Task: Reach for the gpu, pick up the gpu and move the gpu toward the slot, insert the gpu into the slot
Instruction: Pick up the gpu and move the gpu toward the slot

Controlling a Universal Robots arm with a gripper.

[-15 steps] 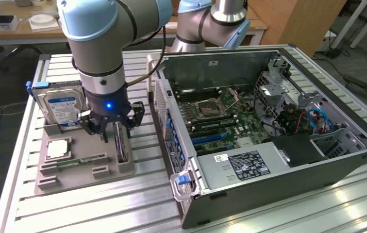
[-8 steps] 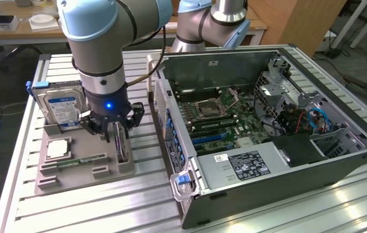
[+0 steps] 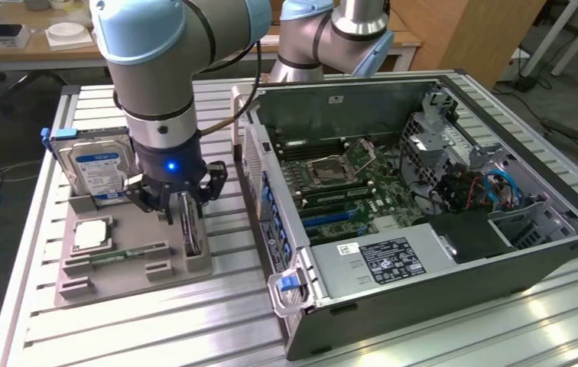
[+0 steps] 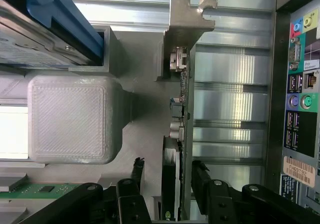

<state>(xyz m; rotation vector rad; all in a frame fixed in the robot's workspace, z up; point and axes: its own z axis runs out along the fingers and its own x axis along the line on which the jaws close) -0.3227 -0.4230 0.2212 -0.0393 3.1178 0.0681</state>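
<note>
**A:** Where is the gpu relative to the fingers?

**B:** Right between them. The gripper [image 4: 169, 166] hangs over the gpu [image 4: 177, 129], which stands on edge in the grey tray [image 3: 136, 279]. The fingers are spread, one at each flat face. A gap shows on one side, so I judge nothing is clamped yet.

**A:** And its long axis?

**B:** It runs along the gap between the fingers, out to the card's metal bracket [image 4: 187, 28] at the far end.

**A:** What's around it?

**B:** Just beside one finger is a raised grey block [image 4: 70, 116]. Past that the hard drive [image 3: 97, 170] stands upright and the memory stick [image 3: 131, 251] stands on edge. On the other finger's side come bare desk [image 3: 167, 329] slats, then the computer case [image 3: 452, 275]. Its wall stands between the card and the motherboard [image 3: 340, 191].
</note>
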